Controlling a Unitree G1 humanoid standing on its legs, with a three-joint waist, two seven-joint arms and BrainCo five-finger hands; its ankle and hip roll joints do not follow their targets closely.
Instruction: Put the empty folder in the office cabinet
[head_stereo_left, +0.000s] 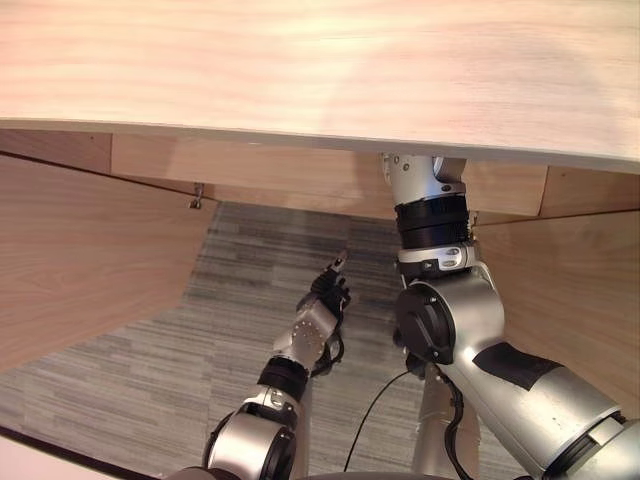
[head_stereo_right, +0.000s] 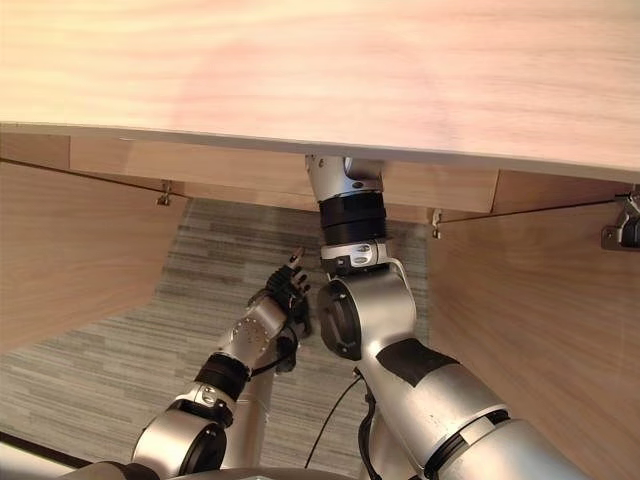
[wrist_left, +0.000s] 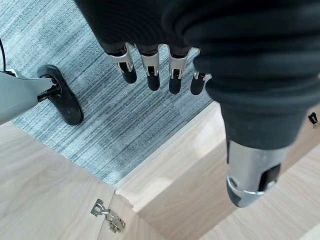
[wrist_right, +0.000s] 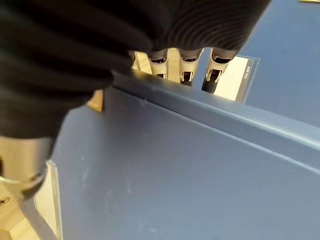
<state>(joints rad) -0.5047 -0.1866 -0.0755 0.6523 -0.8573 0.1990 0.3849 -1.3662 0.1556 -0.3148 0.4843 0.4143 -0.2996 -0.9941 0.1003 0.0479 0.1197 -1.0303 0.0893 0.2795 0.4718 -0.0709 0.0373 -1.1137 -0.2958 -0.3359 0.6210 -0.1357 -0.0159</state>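
The right wrist view shows the right hand (wrist_right: 60, 65) open over a blue folder (wrist_right: 165, 175), its fingers (wrist_right: 186, 64) hooked over the folder's upper edge and its thumb lying along the near face. In the left eye view the left hand (head_stereo_left: 325, 300) hangs low over the grey carpet (head_stereo_left: 150, 370) with its fingers spread open and nothing in them, while the right forearm reaches up behind the edge of the pale wooden cabinet top (head_stereo_left: 320, 70). Farther back stand the cabinet's open doors (head_stereo_left: 90, 260), one on each side, with a small metal hinge (head_stereo_left: 197, 196) at the upper corner of the left door.
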